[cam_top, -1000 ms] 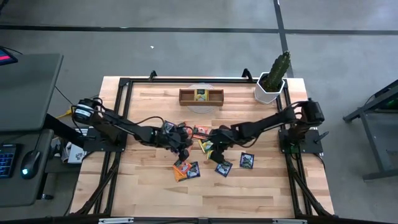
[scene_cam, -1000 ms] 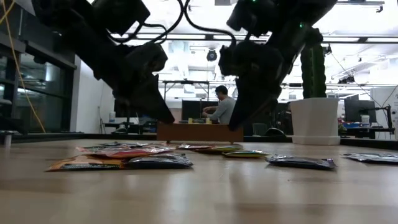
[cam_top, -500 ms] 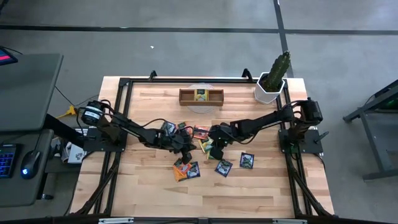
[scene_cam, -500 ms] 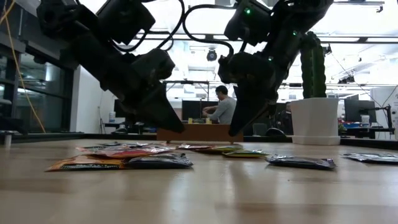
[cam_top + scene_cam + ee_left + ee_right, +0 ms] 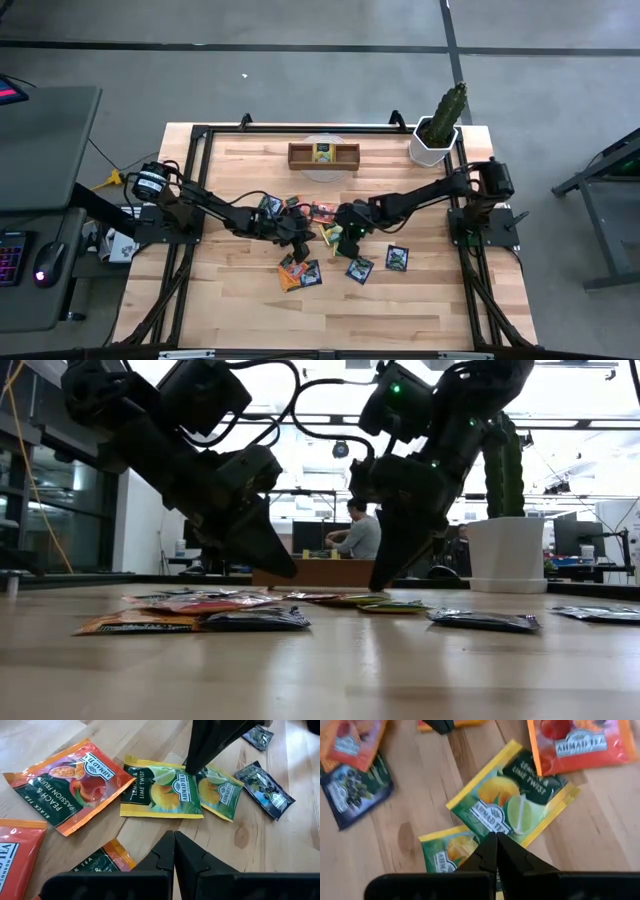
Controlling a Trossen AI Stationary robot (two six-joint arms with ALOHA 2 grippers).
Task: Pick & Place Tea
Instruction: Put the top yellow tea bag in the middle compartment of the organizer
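Several tea sachets lie flat on the wooden table around its middle. There are two yellow-green ones, some orange ones and dark blue ones. My left gripper is shut and slants down, its tip above the table beside the orange sachets. My right gripper is shut and points steeply down. Its tip is at the edge where the two yellow-green sachets meet. One more yellow-green sachet lies in the tray's middle compartment. My right gripper's shut fingertips come from above at the lemon-and-lime sachet's edge, next to the second yellow-green sachet. I cannot tell whether they touch it. The sachet lies flat on the table.
A brown wooden tray stands at the far middle of the table. A cactus in a white pot is at the far right corner. More sachets lie nearer the front. A person sits at a desk in the room behind.
My left gripper has sunk toward the table and gone a little toward the right, closer to my right gripper, staying shut. The sachets have not moved.
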